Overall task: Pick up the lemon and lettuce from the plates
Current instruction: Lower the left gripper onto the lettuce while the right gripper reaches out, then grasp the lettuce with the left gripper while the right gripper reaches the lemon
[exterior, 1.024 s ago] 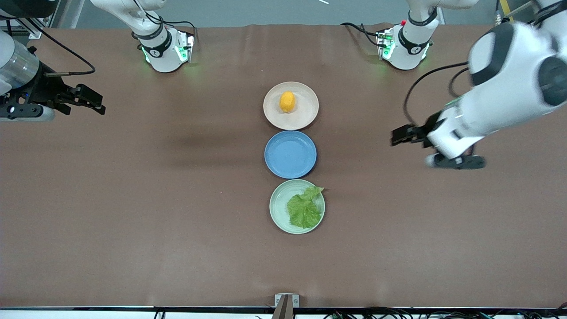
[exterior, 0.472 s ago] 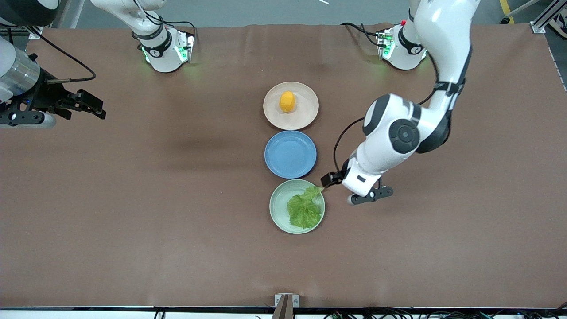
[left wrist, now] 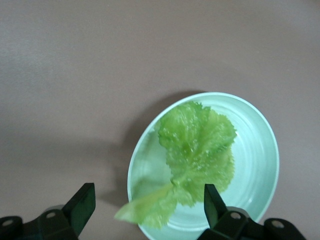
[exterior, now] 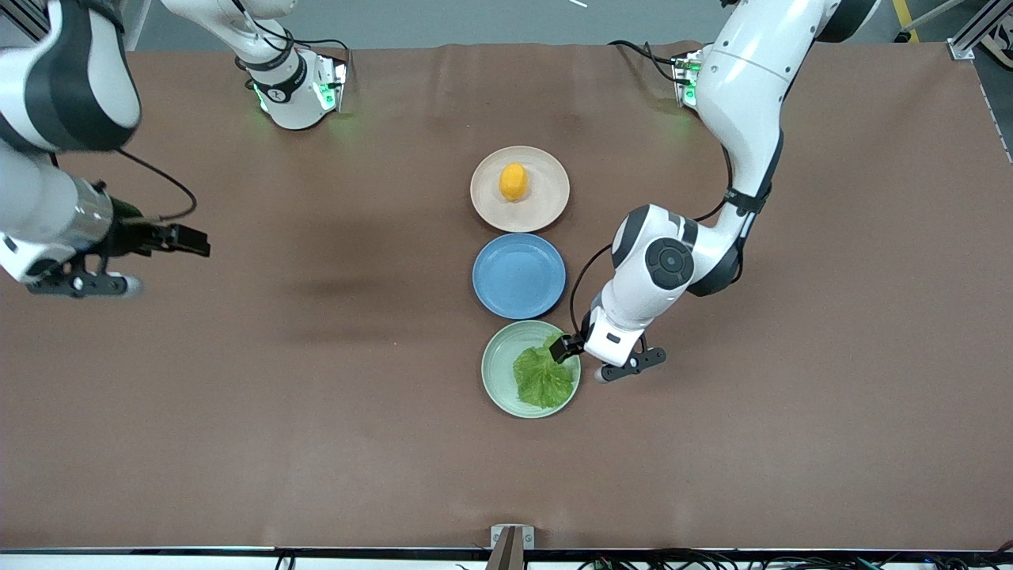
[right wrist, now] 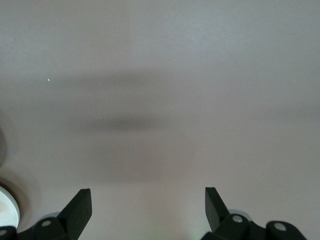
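The lemon (exterior: 514, 181) lies on the beige-pink plate (exterior: 555, 199), the plate closest to the robots' bases. The lettuce (exterior: 544, 374) (left wrist: 200, 150) lies on the mint green plate (exterior: 498, 366) (left wrist: 260, 165), the plate nearest the front camera, with its pale stem poking over the rim. My left gripper (exterior: 563, 348) (left wrist: 148, 192) is open over that rim, and the stem tip lies below its fingers. My right gripper (exterior: 196, 241) (right wrist: 147, 197) is open and holds nothing, over bare table toward the right arm's end.
A blue plate (exterior: 518, 275) with nothing on it sits between the two other plates. The three plates form a line down the middle of the brown table (exterior: 316, 435). The left arm's elbow hangs over the table beside the blue plate.
The left arm has swung in from its end of the table and brought its gripper down to above the lettuce stem. The right gripper has moved lower in the front view and slightly toward the plates.
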Robot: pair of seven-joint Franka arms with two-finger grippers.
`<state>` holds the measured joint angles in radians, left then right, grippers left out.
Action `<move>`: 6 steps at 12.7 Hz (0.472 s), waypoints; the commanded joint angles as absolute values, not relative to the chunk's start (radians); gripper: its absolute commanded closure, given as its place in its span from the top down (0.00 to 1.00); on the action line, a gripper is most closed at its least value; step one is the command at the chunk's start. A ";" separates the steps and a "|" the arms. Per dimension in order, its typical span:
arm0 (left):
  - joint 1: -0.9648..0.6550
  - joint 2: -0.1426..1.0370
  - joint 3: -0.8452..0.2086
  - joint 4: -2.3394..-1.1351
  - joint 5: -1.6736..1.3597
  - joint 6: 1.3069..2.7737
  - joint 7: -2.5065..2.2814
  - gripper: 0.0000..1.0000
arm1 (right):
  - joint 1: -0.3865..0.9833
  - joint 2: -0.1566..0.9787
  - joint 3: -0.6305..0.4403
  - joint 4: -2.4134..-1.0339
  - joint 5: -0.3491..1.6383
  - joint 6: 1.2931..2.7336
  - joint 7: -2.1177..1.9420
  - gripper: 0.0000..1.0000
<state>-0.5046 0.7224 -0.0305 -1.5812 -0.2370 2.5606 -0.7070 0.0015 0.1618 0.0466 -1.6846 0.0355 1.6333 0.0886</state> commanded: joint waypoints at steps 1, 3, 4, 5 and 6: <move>-0.514 0.771 -0.032 -1.534 -0.282 2.632 -0.721 0.87 | 0.058 0.147 0.069 -1.698 0.118 1.615 0.354 1.00; -0.523 0.796 -0.032 -1.507 -0.296 2.649 -0.733 0.80 | 0.112 0.135 0.112 -1.739 0.132 1.638 0.544 1.00; -0.526 0.804 -0.032 -1.500 -0.296 2.651 -0.733 0.78 | 0.148 0.102 0.129 -1.802 0.135 1.699 0.645 1.00; -0.534 0.810 -0.032 -1.500 -0.296 2.666 -0.735 0.75 | 0.197 0.074 0.143 -1.866 0.135 1.765 0.731 1.00; -0.535 0.816 -0.035 -1.502 -0.296 2.684 -0.735 0.75 | 0.260 0.066 0.144 -1.922 0.133 1.831 0.829 1.00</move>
